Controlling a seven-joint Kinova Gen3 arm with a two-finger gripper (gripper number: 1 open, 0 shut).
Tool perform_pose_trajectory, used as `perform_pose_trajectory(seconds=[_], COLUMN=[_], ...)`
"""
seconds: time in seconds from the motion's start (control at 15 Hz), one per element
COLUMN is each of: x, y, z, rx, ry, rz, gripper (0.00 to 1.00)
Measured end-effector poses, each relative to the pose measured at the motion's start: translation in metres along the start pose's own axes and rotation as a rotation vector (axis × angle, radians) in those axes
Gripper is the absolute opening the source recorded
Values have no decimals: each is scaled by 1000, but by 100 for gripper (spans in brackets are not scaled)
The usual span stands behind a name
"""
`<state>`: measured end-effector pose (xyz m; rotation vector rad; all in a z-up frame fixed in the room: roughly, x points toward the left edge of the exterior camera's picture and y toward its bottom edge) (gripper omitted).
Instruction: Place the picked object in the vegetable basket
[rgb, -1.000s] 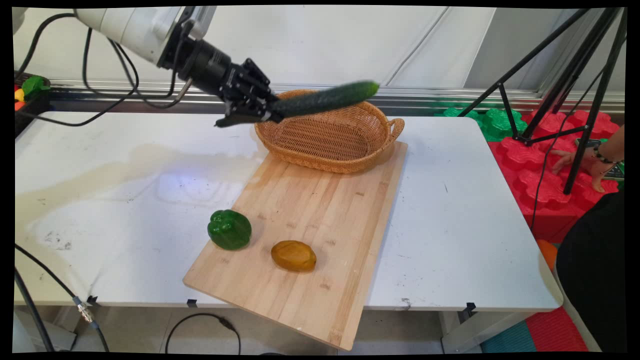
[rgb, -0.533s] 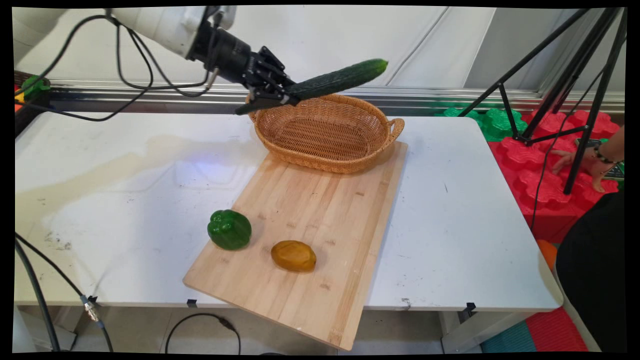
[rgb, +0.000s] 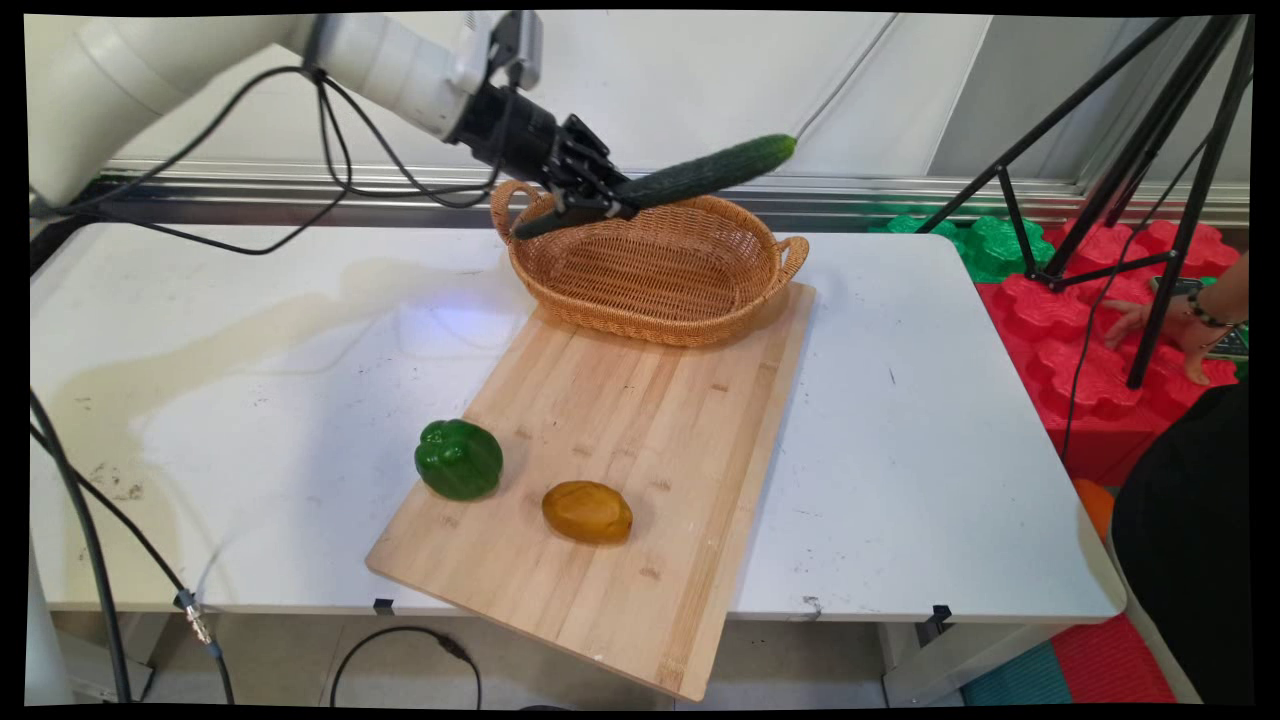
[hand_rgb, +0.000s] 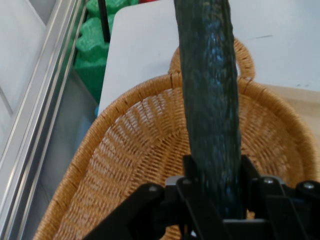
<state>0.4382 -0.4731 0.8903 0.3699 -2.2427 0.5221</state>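
Jaws clamped on a long dark-green cucumber (rgb: 700, 175), the black two-finger gripper (rgb: 590, 198) hangs at upper centre, apparently clear above the oval woven wicker basket (rgb: 655, 300).

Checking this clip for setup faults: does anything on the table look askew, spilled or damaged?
Yes: the cutting board lies skewed, its near corner jutting past the table edge. The arm's yellowish shadow falls on the tabletop's left side. The tool grips the cucumber by one end, tilted above the basket.
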Motion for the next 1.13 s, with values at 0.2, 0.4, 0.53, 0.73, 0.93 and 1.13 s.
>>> perform_pose_trajectory(seconds=[0.2, 0.4, 0.53, 0.73, 0.93, 1.13], x=[-5, -14, -21, -29, -34, -39], y=[-6, -10, -11, -13, -13, -16], z=[29, 52, 64, 77, 82, 82], rx=[3, 2, -1, -5, -10, -5], ry=[-8, -29, -43, -61, -71, -76], rz=[-8, -14, -16, -18, -15, -11], gripper=[0, 0, 0, 0, 100, 100])
